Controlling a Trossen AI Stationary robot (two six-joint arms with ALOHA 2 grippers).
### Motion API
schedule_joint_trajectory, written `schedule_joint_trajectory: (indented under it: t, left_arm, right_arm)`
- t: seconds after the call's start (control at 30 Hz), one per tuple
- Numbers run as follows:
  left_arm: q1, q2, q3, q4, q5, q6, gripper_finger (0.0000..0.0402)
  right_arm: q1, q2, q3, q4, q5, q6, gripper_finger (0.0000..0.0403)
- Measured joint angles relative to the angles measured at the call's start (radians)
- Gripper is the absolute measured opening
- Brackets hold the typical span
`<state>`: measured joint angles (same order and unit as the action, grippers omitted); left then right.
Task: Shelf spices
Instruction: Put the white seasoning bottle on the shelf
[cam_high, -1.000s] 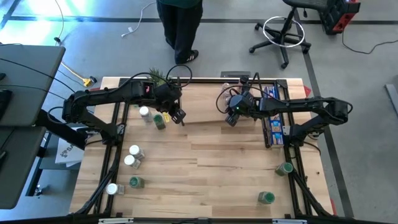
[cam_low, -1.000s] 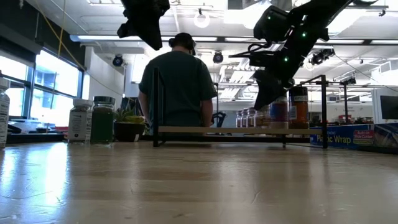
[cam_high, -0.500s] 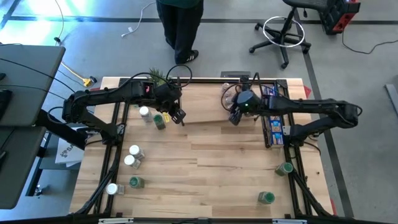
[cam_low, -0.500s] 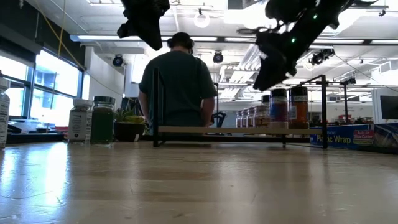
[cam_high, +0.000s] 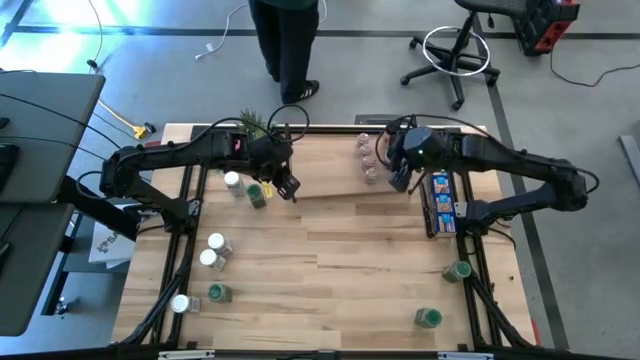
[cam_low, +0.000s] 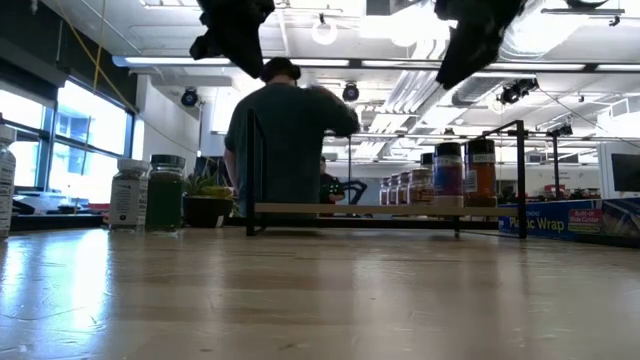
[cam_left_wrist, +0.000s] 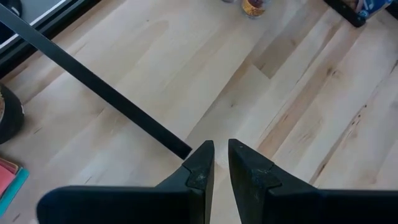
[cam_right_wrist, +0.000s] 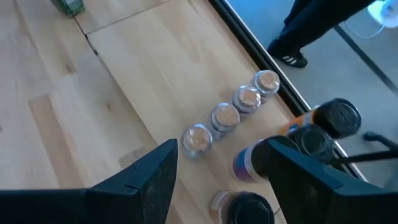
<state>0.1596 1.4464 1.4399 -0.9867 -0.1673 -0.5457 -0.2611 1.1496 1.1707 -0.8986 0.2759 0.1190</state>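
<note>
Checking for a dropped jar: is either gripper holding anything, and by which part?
Nothing is held. The right gripper is open above the shelf; the left gripper is shut, empty.

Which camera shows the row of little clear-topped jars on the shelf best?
The right wrist view: four clear-topped jars stand in a line on the shelf, seen closely from above. The high view shows them tiny. The low view shows them sideways, overlapping. The left wrist view barely catches one jar at its edge.

The left gripper (cam_high: 290, 190) is being held nearly closed above the table, empty. The right gripper (cam_high: 399, 180) is being held raised, fingers spread, empty.
</note>
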Motion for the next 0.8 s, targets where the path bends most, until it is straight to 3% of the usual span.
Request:
schedule_joint_trajectory:
  t: [0.43, 0.6, 0.8]
  left_arm:
    - [-0.003, 0.0, 0.0, 0.006, -0.003, -0.001, 0.0042]
    - [-0.003, 0.0, 0.0, 0.006, -0.004, -0.001, 0.0042]
    - [-0.004, 0.0, 0.0, 0.006, -0.004, 0.0, 0.0042]
  right_arm:
    - [-0.037, 0.018, 0.24, -0.367, 0.045, 0.097, 0.0243]
    - [-0.076, 0.052, 0.256, -0.504, 0.013, 0.11, 0.0279]
    - [-0.102, 0.135, 0.256, -0.525, -0.027, 0.063, 0.0304]
